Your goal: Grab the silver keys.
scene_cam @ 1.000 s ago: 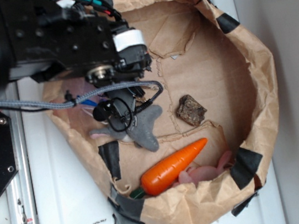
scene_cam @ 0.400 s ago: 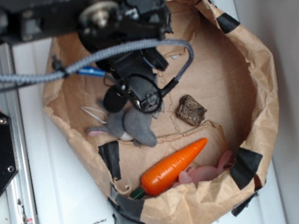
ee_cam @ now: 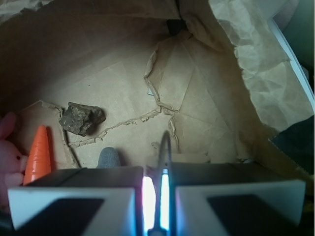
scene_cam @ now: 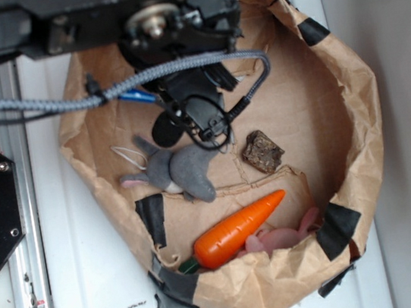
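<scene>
Exterior view: gripper [scene_cam: 196,117] hung over the upper-left floor of the paper bag [scene_cam: 349,88], above and just right of the grey plush bunny [scene_cam: 179,170].

Of the silver keys [scene_cam: 127,156], only a thin wire loop showed. It was at the gripper's fingertips. The key blades were not made out (possibly tucked under the plush; could not tell). Could not tell whether the keys' ring sat between the gripper's fingers.

Wrist view: the two pale pads [ee_cam: 216,196] stood almost together, with only a narrow bright slit between them. A thin dark loop rose through that slit; a ring or a cable, could not tell which. Could not tell whether anything was held.

Other contents were the orange carrot [scene_cam: 239,230], a brown lump [scene_cam: 262,151] and a pink plush [scene_cam: 282,237] at the lower wall, all well clear of the keys.

Handling judgement:
- The keys are likely light, rigid metal, smooth and slippery. The bunch is loose, so it should swing and shift once lifted.
- The wire ring is too thin for a sure pinch; whether it stands between the pads could not be told.
- A better hold would be across the bunched blades or where the rings cross.
- If the ring proves to be between the pads, the jaws should stay shut on it, then lift.
</scene>
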Robot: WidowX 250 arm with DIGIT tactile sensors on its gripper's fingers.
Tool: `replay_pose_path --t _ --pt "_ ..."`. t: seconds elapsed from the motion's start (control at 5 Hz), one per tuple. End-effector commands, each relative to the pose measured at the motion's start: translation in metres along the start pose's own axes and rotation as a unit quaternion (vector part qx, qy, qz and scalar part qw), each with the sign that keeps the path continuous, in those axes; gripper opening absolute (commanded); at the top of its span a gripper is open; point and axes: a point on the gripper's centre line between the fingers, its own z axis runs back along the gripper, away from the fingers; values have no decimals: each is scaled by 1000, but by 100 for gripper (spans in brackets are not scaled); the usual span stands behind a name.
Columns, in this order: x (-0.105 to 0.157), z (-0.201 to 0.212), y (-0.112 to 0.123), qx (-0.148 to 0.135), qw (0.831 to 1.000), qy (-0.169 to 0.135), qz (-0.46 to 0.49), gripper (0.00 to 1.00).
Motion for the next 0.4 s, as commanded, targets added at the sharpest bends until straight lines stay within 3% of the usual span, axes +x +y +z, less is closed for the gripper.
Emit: replay_pose_path --t 0.0,0.2 --pt "13 3 -15 23 998 -63 11 0" --pt "16 -6 -24 41 996 -75 17 0"
